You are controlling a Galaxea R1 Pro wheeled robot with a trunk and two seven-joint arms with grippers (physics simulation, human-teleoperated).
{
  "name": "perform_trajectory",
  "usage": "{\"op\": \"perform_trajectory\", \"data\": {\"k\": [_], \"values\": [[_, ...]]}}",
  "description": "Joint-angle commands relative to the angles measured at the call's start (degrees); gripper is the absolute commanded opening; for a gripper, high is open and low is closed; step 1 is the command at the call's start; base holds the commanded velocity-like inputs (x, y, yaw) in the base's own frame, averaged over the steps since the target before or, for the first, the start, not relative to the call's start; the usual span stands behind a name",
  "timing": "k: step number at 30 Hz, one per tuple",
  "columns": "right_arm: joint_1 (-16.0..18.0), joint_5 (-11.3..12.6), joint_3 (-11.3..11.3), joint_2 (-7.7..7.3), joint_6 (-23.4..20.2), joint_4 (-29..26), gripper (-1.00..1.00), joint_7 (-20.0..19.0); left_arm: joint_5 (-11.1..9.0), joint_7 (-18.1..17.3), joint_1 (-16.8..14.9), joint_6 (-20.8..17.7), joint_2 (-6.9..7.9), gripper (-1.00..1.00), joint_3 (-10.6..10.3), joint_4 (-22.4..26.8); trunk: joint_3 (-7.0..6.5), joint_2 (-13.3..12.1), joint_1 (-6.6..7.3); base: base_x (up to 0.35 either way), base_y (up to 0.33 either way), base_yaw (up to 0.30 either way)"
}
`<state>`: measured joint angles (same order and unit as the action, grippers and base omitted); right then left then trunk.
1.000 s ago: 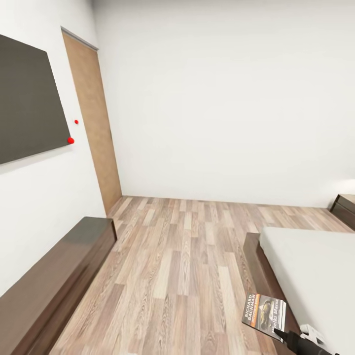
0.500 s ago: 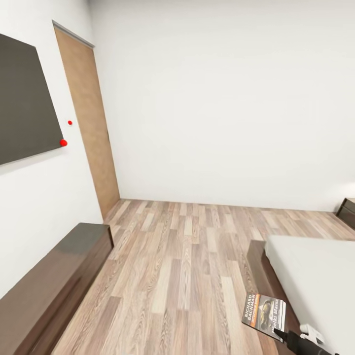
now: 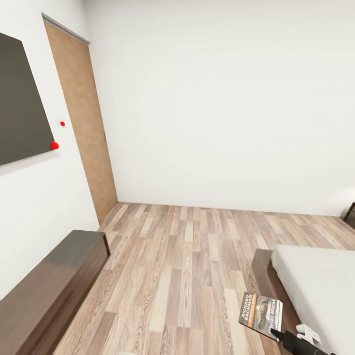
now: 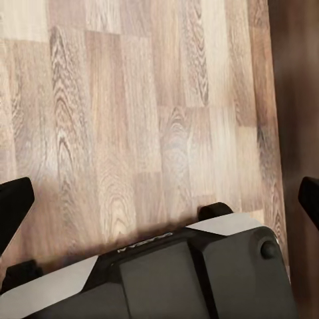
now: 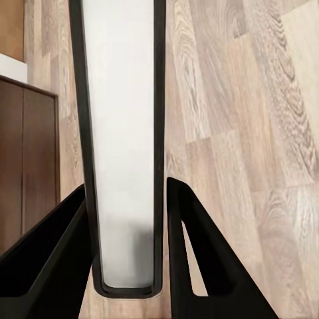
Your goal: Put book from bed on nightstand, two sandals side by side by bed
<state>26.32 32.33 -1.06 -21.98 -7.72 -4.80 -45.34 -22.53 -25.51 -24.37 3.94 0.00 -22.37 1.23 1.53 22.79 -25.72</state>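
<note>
The right gripper point(image 5: 126, 239) has its jaws clenched on the small dark paperback book with white lettering and an orange band point(image 3: 261, 315), seen edge-on in the right wrist view with a finger on each cover; in the head view the book hangs over the wood-plank floor point(image 3: 187, 276), just beside the near corner of the low dark-brown bed frame point(image 3: 264, 276) with its off-white mattress point(image 3: 320, 286); a long dark-brown dresser point(image 3: 54, 286) lines the left wall; the wide floor strip between dresser and bed lies open up to the far white wall point(image 3: 222, 108); a tan door point(image 3: 84, 118) stands beside a dark wall panel point(image 3: 19, 103); the left gripper point(image 4: 159, 199) hangs over bare floor with its jaws released and spread wide.
</note>
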Motion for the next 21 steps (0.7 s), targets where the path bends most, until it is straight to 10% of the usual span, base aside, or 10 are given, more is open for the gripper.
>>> {"op": "perform_trajectory", "data": {"k": [1, 21], "values": [[0.05, 0.49, -0.35, -0.01, -0.63, -0.05, -1.00, -0.21, -0.41, -0.16, -0.06, 0.28, 0.00, 1.00, -0.48, -0.08, 0.13, 0.13, -0.07, 0.322, 0.000, 0.000], [0.05, 0.54, -0.30, 0.00, -0.63, -0.12, -1.00, -0.28, -0.41, -0.16, -0.06, 0.28, 0.00, 1.00, -0.48, -0.08, 0.13, 0.13, -0.07, 0.322, 0.000, -0.052]]}}
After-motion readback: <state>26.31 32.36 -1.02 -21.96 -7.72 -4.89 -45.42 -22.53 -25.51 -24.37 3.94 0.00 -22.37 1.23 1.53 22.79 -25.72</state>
